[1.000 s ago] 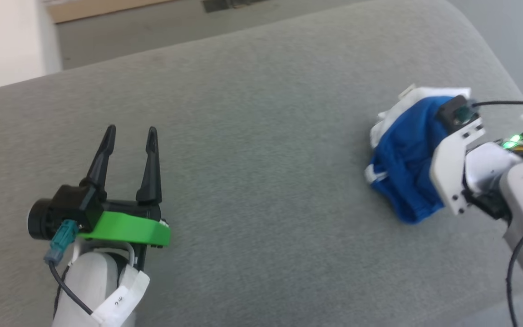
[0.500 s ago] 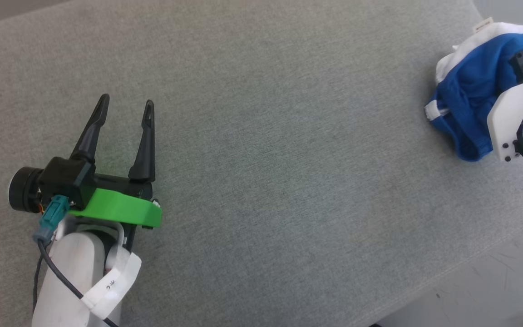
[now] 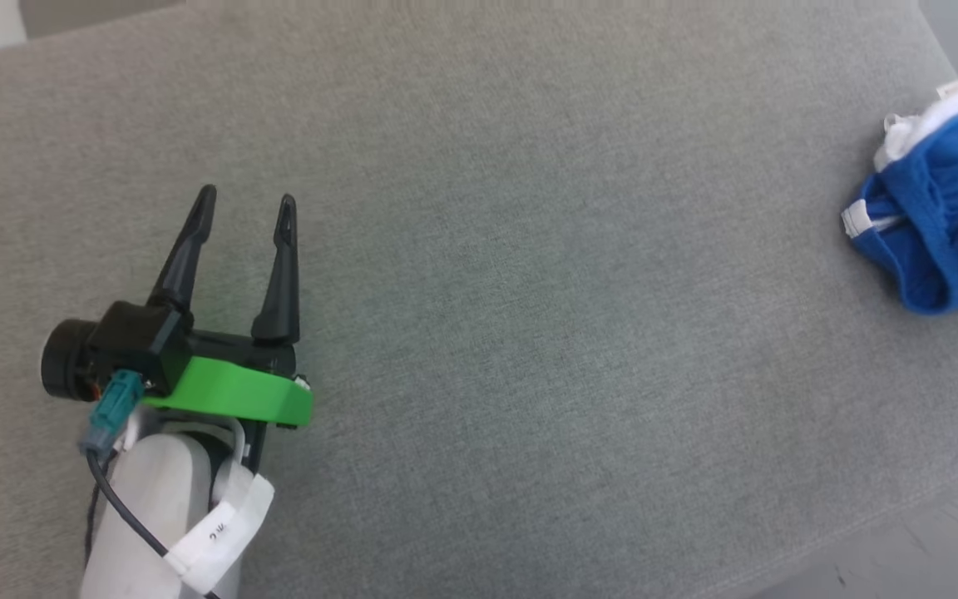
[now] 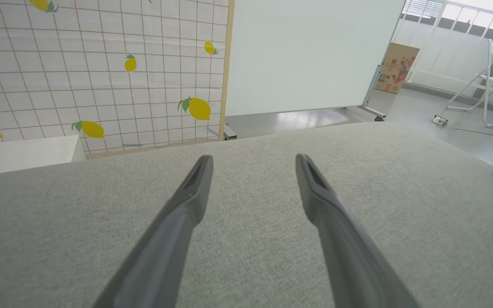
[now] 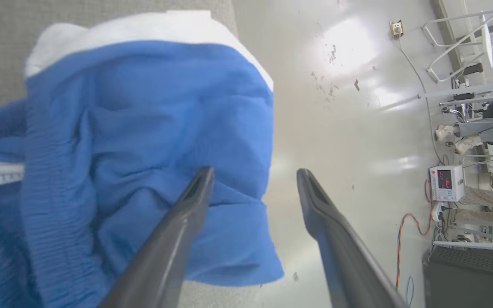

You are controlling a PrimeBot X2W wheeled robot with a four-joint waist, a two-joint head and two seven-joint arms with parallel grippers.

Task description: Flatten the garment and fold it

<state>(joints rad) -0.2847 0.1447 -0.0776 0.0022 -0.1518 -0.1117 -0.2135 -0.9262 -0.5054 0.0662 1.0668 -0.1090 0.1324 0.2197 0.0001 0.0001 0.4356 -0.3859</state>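
We see left gripper (image 3: 246, 198) at lower left of head view: two dark fingers, spread, gripping nothing. It hovers over one grey cushion (image 3: 529, 316). We count one garment (image 3: 940, 216), crumpled blue heap with white trim, at right edge, upper part, lying on cushion. In right wrist view, right gripper (image 5: 253, 172) also spread, two fingers; picture-left finger overlaps garment.

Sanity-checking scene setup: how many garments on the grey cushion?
1. The blue garment lies bunched at the grey cushion's right edge in the head view, partly cut off by the frame; the open right gripper points at it. Anything past that edge is unseen.
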